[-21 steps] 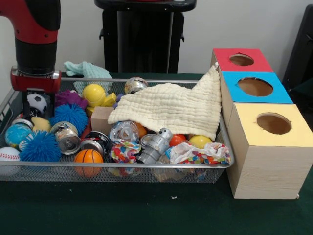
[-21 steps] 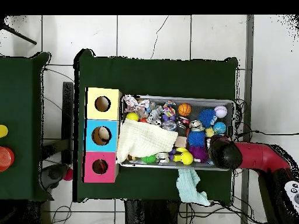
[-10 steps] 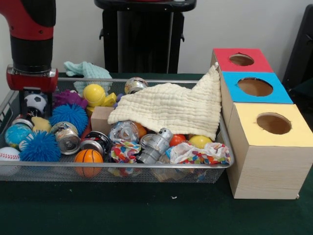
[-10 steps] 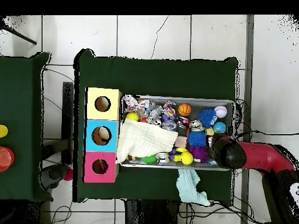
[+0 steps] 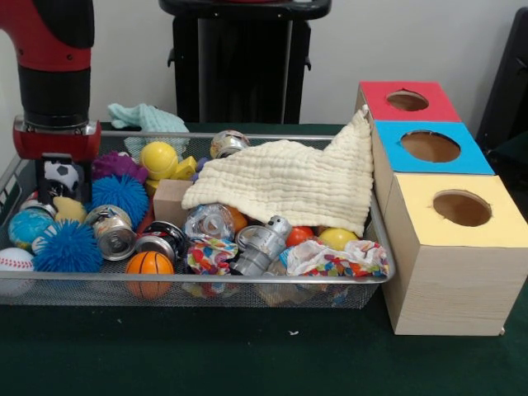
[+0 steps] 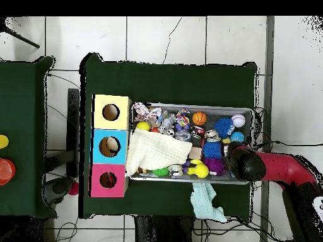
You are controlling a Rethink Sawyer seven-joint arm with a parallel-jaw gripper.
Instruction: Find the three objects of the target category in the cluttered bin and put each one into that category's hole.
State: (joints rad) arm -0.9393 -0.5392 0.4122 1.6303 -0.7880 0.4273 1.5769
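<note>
At the bin's left end in the front view, the red and black arm [image 5: 54, 62] comes straight down, its wrist vertical, a red collar just above the black claw [image 5: 59, 177]. The claw sits low among the clutter, right at a small soccer ball [image 5: 59, 172]; it seems to be around the ball, but the fingers are hidden by the housing and I cannot tell whether they are apart or together. From overhead the arm reaches in across the bin's corner, its dark wrist [image 6: 245, 162] covering that end.

The wire mesh bin [image 5: 206, 279] rests on the green surface [image 5: 247, 355]. Near the claw lie two blue spiky balls [image 5: 122, 196], a purple spiky ball [image 5: 117, 163], a globe-printed ball [image 5: 26, 224], a baseball [image 5: 14, 262] and a basketball [image 5: 149, 264]. A yellow ball [image 5: 158, 157] sits further back, beside a wooden block [image 5: 170, 200]. Crushed cans [image 5: 114, 233] and crumpled wrappers [image 5: 334, 257] fill the middle. A cream cloth [image 5: 289, 181] drapes over the right half, its corner lifted against the sorting box.

The box stands just right of the bin, with a red hole panel [image 5: 407, 100], a blue one [image 5: 431, 146] and a yellow one [image 5: 462, 208]. A teal rag [image 6: 207, 203] lies outside the bin.
</note>
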